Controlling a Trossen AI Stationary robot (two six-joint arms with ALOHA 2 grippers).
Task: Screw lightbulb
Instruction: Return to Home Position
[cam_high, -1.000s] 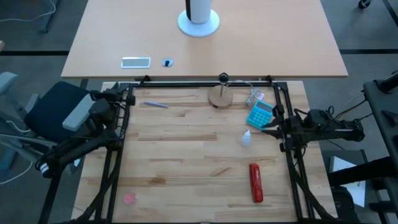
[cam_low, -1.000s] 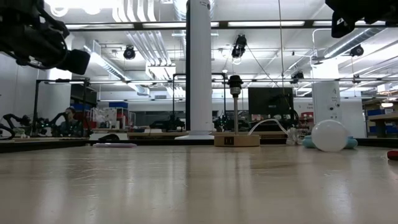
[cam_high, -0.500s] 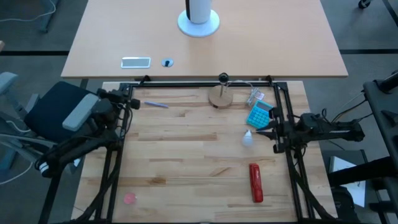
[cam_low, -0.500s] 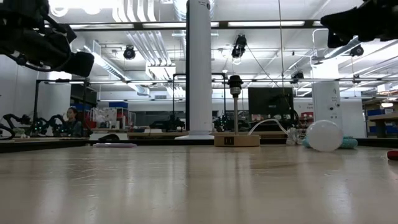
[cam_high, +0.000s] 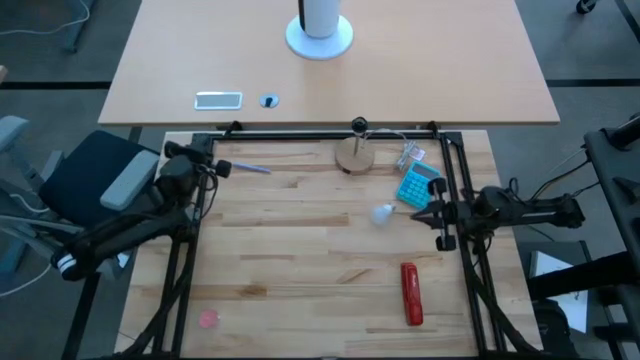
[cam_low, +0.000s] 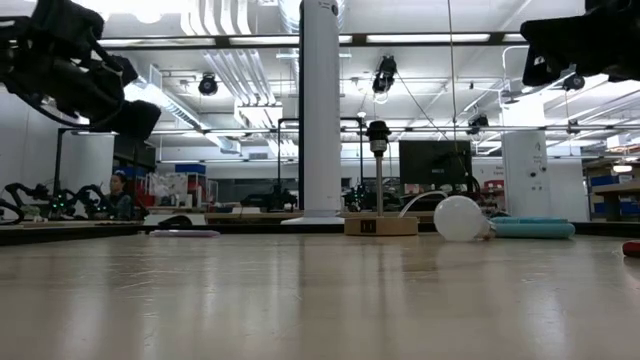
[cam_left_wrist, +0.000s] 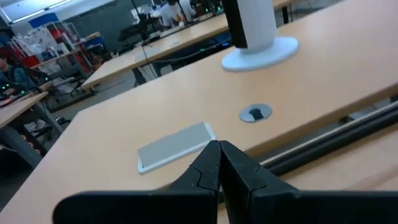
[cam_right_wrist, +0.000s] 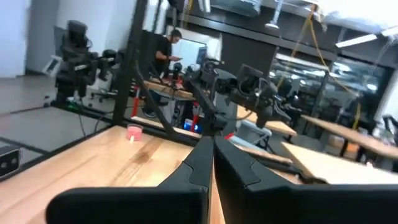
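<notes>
The small white lightbulb (cam_high: 383, 212) lies on its side on the wooden table, its narrow screw end toward the blue calculator (cam_high: 418, 185); the low view shows it too (cam_low: 460, 218). The round wooden disc with the dark-topped post (cam_high: 354, 155) stands at the far edge. My right gripper (cam_high: 431, 213) is shut, level above the table, a short way right of the bulb and apart from it. My left gripper (cam_high: 222, 167) is shut, above the table's far left, near a purple pen (cam_high: 251, 168).
A red oblong object (cam_high: 411, 293) lies at the near right and a small pink piece (cam_high: 208, 319) at the near left. A large white cylinder on a round base (cam_high: 320, 25) stands on the desk beyond the black frame. Bare wood lies at the table's middle.
The lightbulb has rolled toward the table's left and a little toward the far edge, turning so that its screw end points toward the calculator. My right gripper has shifted slightly toward the near edge. My left gripper has moved a little toward the table's right.
</notes>
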